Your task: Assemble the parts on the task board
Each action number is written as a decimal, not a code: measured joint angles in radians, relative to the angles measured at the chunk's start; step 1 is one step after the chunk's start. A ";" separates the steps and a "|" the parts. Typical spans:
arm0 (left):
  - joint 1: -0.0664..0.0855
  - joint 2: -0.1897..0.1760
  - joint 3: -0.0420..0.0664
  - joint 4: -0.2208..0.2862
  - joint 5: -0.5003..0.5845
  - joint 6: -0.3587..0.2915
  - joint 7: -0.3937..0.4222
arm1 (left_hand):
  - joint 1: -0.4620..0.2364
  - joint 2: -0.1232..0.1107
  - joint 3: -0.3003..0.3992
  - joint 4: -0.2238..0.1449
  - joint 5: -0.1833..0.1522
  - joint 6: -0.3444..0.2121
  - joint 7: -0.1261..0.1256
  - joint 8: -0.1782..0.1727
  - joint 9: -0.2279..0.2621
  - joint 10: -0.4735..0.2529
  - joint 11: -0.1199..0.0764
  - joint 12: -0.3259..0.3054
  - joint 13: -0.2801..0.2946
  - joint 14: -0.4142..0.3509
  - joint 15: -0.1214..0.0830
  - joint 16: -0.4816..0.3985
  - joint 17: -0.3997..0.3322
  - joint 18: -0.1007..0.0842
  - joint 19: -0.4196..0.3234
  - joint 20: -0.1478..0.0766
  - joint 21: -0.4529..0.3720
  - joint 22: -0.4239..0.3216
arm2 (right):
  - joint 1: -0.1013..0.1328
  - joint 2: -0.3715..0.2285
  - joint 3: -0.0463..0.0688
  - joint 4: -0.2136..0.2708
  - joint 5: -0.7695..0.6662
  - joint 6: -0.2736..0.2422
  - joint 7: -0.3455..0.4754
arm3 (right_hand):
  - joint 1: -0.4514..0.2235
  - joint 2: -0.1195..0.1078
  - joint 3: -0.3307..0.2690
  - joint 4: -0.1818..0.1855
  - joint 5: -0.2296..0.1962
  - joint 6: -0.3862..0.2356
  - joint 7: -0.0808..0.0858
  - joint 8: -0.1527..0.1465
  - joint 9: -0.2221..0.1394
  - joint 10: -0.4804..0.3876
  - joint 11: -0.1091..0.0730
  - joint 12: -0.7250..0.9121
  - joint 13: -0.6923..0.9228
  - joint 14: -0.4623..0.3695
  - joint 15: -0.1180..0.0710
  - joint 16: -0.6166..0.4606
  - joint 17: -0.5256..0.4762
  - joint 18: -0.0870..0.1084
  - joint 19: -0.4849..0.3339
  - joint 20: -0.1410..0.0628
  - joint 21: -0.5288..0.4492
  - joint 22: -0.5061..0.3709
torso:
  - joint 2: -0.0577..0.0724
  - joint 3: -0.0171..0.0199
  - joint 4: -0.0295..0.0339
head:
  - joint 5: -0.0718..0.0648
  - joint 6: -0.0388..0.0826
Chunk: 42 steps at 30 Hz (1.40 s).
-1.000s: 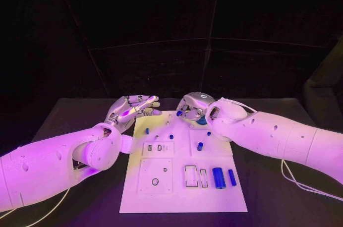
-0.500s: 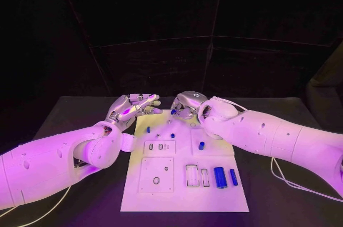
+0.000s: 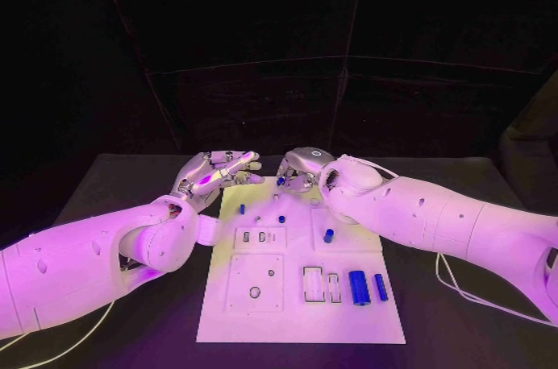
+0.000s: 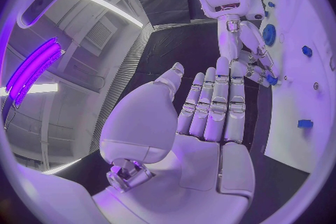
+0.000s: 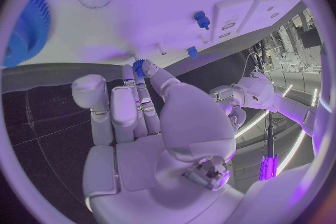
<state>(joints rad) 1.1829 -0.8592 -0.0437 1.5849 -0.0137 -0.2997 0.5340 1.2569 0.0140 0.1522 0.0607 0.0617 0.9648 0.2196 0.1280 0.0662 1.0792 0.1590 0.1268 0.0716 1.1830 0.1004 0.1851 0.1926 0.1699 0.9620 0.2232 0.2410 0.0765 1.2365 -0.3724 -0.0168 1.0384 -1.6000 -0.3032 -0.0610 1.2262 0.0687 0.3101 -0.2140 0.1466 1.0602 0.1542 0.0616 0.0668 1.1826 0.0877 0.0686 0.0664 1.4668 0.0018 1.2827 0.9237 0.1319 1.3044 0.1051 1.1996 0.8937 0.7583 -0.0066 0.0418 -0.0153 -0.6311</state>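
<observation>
Task board (image 3: pixel 297 321) mid-table (image 3: pixel 465 321), bare table flanking at 3 and 9 o'clock | left hand (image 3: pixel 215 174) at board's far-left corner, fingers (image 4: pixel 217 106) straight, holding nothing | right hand (image 3: pixel 305 169) at far edge, pinching small blue part (image 5: pixel 139 68) | 2 blue cylinders (image 3: pixel 358 288) lie at board's near-right.

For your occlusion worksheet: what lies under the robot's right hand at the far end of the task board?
The right hand pinches a small blue part over the white task board. A blue gear lies beside it. The hand covers the board beneath it in the head view.
</observation>
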 measured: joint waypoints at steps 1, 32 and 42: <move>0.000 0.000 0.000 0.000 0.000 0.000 0.000 | 0.000 0.000 0.000 0.000 0.000 0.000 0.000 0.000 0.000 -0.002 0.002 0.000 0.000 0.000 0.000 0.000 0.001 0.000 0.000 0.000 -0.001 0.000 | 0.000 0.004 0.000 -0.005 -0.002 0.002 -0.002 | 0.000 0.000 0.000 0.000 0.000 0.000 0.000 0.000 0.000 0.000 0.000 0.000 0.000 0.000 0.000 0.000 -0.001 0.000 0.000 0.000 0.000 0.000 | 0.000 0.0000 -0.0001 | 0.000 0.000; 0.003 -0.002 0.000 -0.001 0.000 0.002 -0.003 | 0.000 0.000 0.000 0.000 0.000 -0.004 0.004 -0.004 0.000 -0.002 0.002 0.000 0.000 0.000 0.000 -0.004 0.001 0.000 0.000 0.000 -0.001 -0.001 | 0.002 0.001 -0.001 -0.005 -0.047 0.003 -0.050 | -0.011 -0.116 -0.126 0.101 -0.051 -0.332 0.028 0.008 -0.001 -0.135 0.022 0.042 0.005 -0.003 0.014 -0.011 -0.048 0.000 -0.049 0.015 -0.057 -0.095 | 0.002 0.0005 -0.0018 | 0.001 0.003; 0.003 -0.010 0.000 -0.001 0.000 0.007 -0.005 | 0.000 0.000 0.000 0.000 0.000 0.004 -0.005 -0.004 0.001 0.000 0.000 -0.004 0.000 0.000 0.000 -0.015 0.005 0.000 0.000 0.000 -0.007 -0.005 | 0.026 -0.181 -0.001 0.151 0.025 -0.027 -0.051 | 0.012 -0.115 -0.168 0.143 0.044 -0.132 -0.007 0.060 0.019 0.137 -0.031 0.247 0.113 0.000 -0.023 0.065 0.096 0.000 0.012 -0.015 0.017 0.010 | -0.002 0.0026 -0.0133 | 0.002 0.002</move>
<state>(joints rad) 1.1863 -0.8696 -0.0437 1.5841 -0.0138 -0.2926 0.5290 1.2569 0.0139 0.1522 0.0607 0.0617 0.9693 0.2150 0.1242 0.0670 1.0797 0.1585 0.1229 0.0718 1.1830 0.1004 0.1702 0.1979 0.1697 0.9620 0.2232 0.2342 0.0717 1.2624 -0.5535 -0.0174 1.1892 -1.5754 -0.3299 -0.1121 1.2387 -0.0461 0.1420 -0.0714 0.1904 0.9281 0.1477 0.1212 0.0858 1.3198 0.0564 0.3152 0.1790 1.4667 -0.0208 1.3480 1.0201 0.1322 1.3165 0.0901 1.2163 0.9041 0.7559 -0.0040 0.0285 -0.0135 -0.6293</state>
